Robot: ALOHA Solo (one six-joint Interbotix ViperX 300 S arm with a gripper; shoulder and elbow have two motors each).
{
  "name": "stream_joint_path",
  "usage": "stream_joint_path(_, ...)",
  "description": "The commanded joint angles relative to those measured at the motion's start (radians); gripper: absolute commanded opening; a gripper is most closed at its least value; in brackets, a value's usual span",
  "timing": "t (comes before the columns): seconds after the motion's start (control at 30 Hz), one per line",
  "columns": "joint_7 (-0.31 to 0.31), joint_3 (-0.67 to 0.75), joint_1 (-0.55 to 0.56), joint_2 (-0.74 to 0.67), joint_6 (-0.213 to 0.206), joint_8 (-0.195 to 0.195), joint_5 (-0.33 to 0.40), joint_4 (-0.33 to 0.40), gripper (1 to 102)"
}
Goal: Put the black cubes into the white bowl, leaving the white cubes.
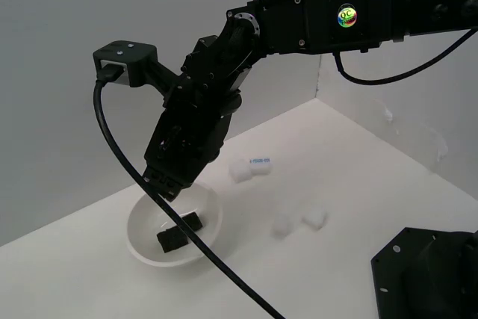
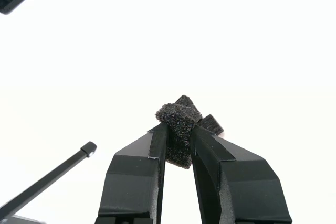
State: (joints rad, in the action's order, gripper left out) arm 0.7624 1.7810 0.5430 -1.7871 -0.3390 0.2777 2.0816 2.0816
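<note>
Plainly, the fingers pinched a black cube directly above the white bowl, where two black cubes already lay.

exterior view high and oblique, wrist view close over gripper

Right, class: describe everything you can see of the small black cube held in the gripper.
The small matte black cube looks rough and foam-like, with speckled faces. It sits tilted, pinched between the black gripper fingers, which press on two opposite sides. It hangs above the glossy round white bowl, where two more black cubes already lie.
</note>
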Motion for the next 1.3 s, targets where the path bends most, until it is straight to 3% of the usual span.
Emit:
stream_joint_path(0.0, -0.003, 0.015, 0.002, -0.009, -0.015, 0.018, -0.025, -0.021, 20)
stream_joint_path(0.17, -0.003, 0.012, 0.000, -0.006, -0.015, 0.017, -0.025, -0.020, 66)
stream_joint_path(0.43, 0.003, 0.018, -0.009, -0.011, -0.015, 0.018, -0.023, -0.020, 99)
stream_joint_path(0.77, 0.155, 0.222, -0.101, -0.215, -0.006, 0.026, -0.011, -0.008, 99)
stream_joint_path(0.83, 0.160, 0.279, -0.152, -0.275, 0.011, 0.026, 0.011, 0.015, 96)
stream_joint_path(0.9, 0.160, 0.330, -0.212, -0.325, 0.026, 0.028, 0.043, 0.046, 78)
stream_joint_path(1.03, 0.155, 0.407, -0.316, -0.400, 0.026, 0.071, 0.109, 0.112, 1)
stream_joint_path(1.27, 0.115, 0.523, -0.414, -0.517, 0.028, 0.115, 0.230, 0.235, 3)
